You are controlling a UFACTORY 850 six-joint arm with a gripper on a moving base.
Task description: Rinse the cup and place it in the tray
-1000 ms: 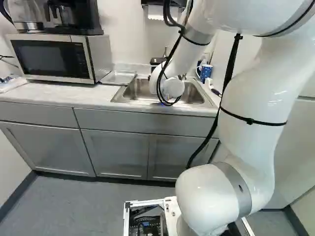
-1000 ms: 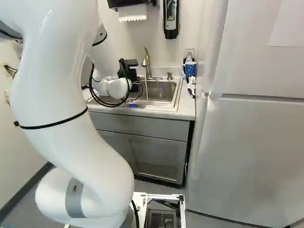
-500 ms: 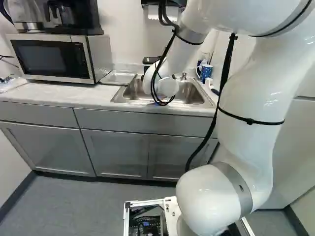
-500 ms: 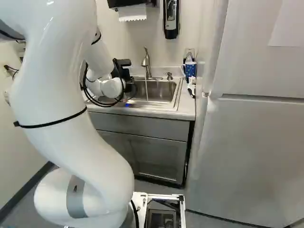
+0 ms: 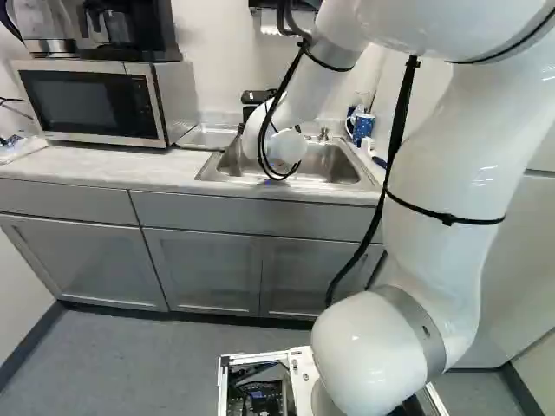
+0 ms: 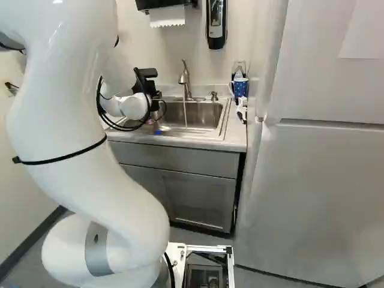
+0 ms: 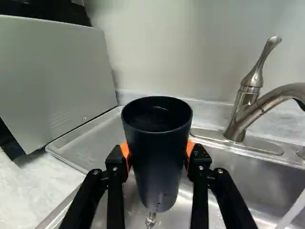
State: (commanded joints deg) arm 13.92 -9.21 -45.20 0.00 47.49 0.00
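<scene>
Wrist view: black jaws clamped on upright, tapered, dark-blue cup (image 7: 157,157). White-patterned blue mug (image 6: 240,88): base views only.

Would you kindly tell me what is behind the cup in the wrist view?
The tray, sink and wall show around the cup; whatever stands directly behind it is covered.

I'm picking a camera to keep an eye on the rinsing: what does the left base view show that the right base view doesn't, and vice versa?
Only the left base view: the microwave and the tray beside it.
Only the right base view: the faucet and the wall dispenser.
Both: the sink, the blue mug and the arm.
</scene>
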